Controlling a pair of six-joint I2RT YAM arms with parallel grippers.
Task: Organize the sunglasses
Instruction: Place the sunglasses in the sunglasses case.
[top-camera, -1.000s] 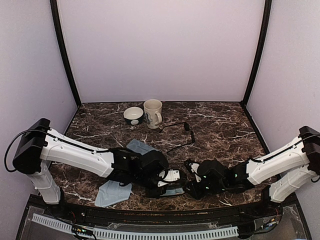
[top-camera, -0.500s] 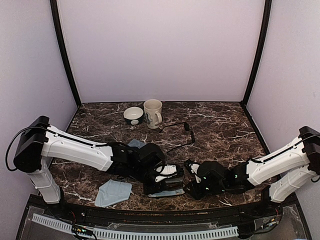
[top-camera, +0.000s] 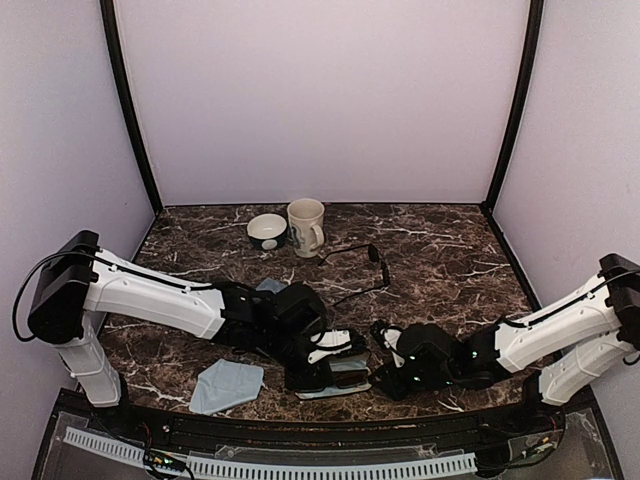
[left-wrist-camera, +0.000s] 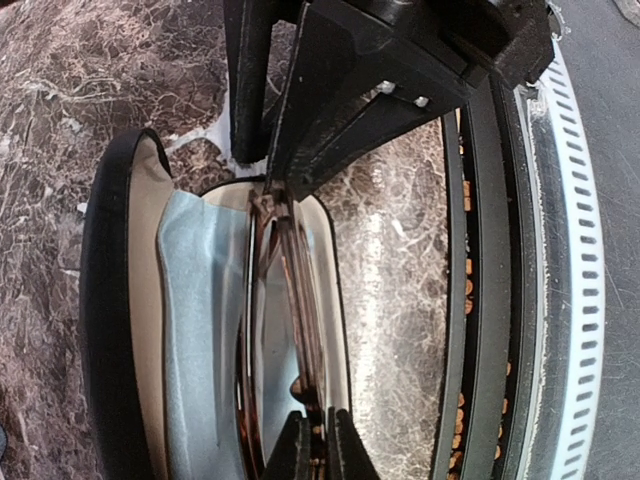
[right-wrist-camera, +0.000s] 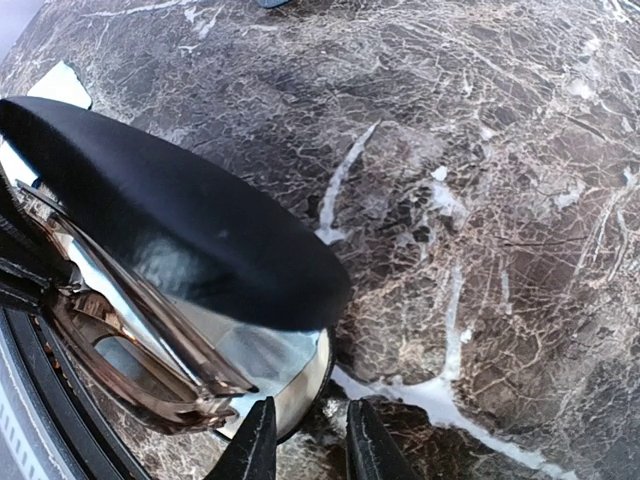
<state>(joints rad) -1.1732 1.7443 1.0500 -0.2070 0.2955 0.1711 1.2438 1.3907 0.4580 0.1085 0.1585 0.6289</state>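
While left jaws pinch brown sunglasses (left-wrist-camera: 290, 300) inside black oval case (left-wrist-camera: 105, 330), right jaws stand part open at its rim; likely light, fragile: grip frame, never lenses.

The thick sunglasses (left-wrist-camera: 292, 330) sit in the open case (top-camera: 345, 383) at the table's (top-camera: 450, 250) six o'clock edge, with a cloth (top-camera: 225, 386) at the case's nine o'clock, the thin glasses (top-camera: 362, 268) at its twelve o'clock, and farther back a mug (top-camera: 305, 226) with a bowl (top-camera: 267, 231) at its nine o'clock.
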